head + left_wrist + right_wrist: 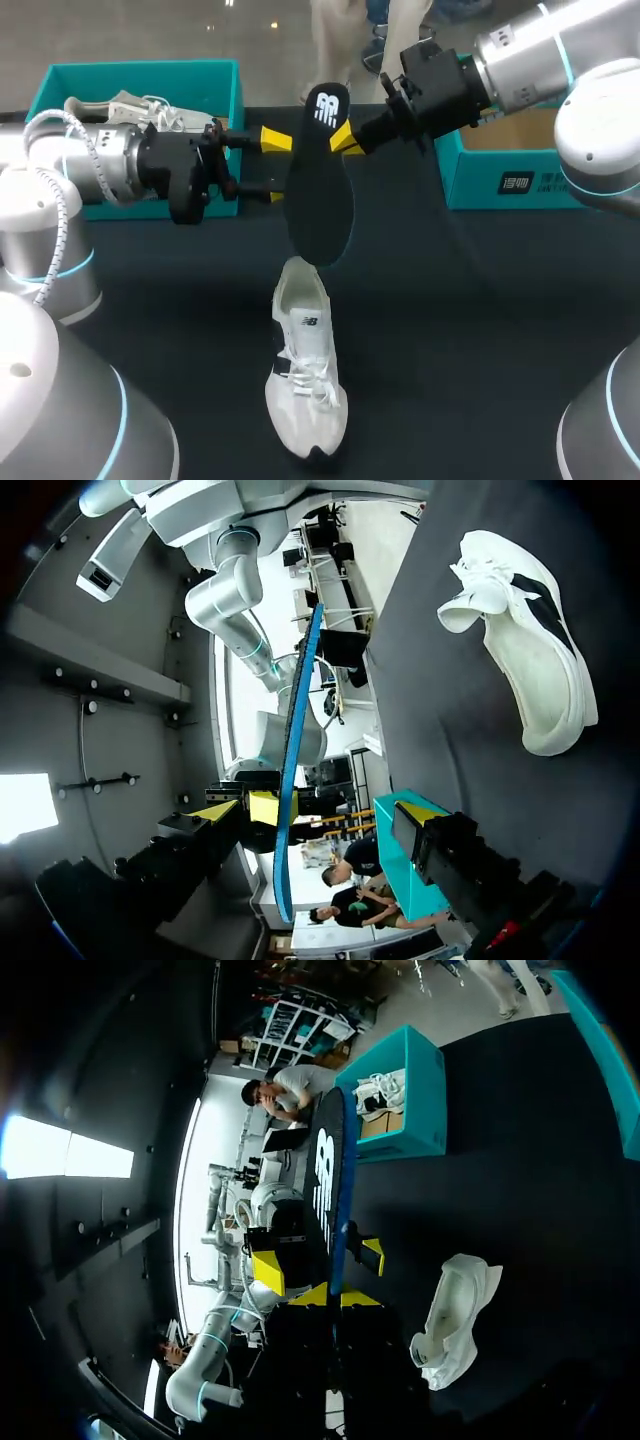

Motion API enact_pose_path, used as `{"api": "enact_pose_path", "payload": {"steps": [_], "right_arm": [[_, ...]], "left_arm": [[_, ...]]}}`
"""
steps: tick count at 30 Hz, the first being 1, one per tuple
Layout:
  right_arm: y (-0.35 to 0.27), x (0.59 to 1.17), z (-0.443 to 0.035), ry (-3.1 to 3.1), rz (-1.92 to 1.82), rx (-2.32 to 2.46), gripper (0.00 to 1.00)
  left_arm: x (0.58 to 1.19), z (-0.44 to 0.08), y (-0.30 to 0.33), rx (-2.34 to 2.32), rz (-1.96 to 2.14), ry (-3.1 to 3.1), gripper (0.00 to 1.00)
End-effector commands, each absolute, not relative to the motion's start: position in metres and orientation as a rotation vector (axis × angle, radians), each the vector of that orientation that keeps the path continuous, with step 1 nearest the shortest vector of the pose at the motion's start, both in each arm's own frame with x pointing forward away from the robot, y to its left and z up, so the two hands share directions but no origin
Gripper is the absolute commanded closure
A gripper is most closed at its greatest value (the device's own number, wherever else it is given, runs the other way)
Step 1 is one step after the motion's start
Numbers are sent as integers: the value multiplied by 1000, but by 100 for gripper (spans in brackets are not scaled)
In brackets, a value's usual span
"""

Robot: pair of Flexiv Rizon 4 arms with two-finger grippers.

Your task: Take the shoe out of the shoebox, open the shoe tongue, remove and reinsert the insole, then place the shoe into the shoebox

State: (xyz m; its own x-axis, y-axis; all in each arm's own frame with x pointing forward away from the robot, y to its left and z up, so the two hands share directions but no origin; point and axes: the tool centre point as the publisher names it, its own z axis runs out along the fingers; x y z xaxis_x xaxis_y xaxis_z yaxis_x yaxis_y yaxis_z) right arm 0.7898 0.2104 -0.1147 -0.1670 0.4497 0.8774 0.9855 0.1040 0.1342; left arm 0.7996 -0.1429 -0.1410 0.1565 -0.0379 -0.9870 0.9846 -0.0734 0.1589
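Head view had the black insole [320, 200] hanging upright in the middle of the frame, logo end up. Our right gripper [345, 138] was pinched shut on it just below the logo, upper centre. Right wrist view backed that up, with a yellow tip on each face of the thin edge.

Our left gripper [278, 167] came in from the left with its fingers spread wide, tips right at the insole's left edge. Left wrist view put the insole edge-on between those fingers and closer to one, but we honestly couldn't tell if it touched that tip. Not a grip, anyway.

The insole's lower end hung just over the open collar of the white shoe [305, 370]. The shoe lay on the dark table [480, 330] in the lower middle, toe toward the bottom edge. A teal shoebox [140, 68] sat upper left, another shoebox [480, 185] upper right.

We figured the insole was light, thin, floppy foam, so weight was no worry. It would bow and swing from a single pinch, though. The fabric face looked grippy enough. The best hold, to our minds, was flat across the faces near the logo end, with the left gripper steadying lower down to steer the toe end into the shoe.
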Motion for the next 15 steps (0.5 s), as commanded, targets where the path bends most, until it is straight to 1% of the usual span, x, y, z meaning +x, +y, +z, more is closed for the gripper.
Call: {"api": "enact_pose_path", "payload": {"steps": [1,10,11,12,13,14,15], "right_arm": [[228,799,-119,-1708,-997,-1397,100],[238,801,-121,-1700,-1006,-1373,100],[239,801,-122,-1699,-1006,-1371,100],[239,801,-122,-1698,-1006,-1370,100],[239,801,-123,-1697,-1005,-1369,100],[238,801,-123,-1695,-1006,-1369,100],[238,801,-123,-1694,-1006,-1369,100]], "left_arm": [[796,-144,-146,1306,-1158,1030,0],[791,-145,-149,1295,-1166,1021,0],[790,-145,-149,1292,-1167,1019,8],[790,-144,-148,1289,-1167,1018,43],[789,-144,-148,1287,-1167,1017,65],[789,-143,-148,1286,-1169,1015,100],[789,-143,-148,1285,-1170,1012,100]]}}
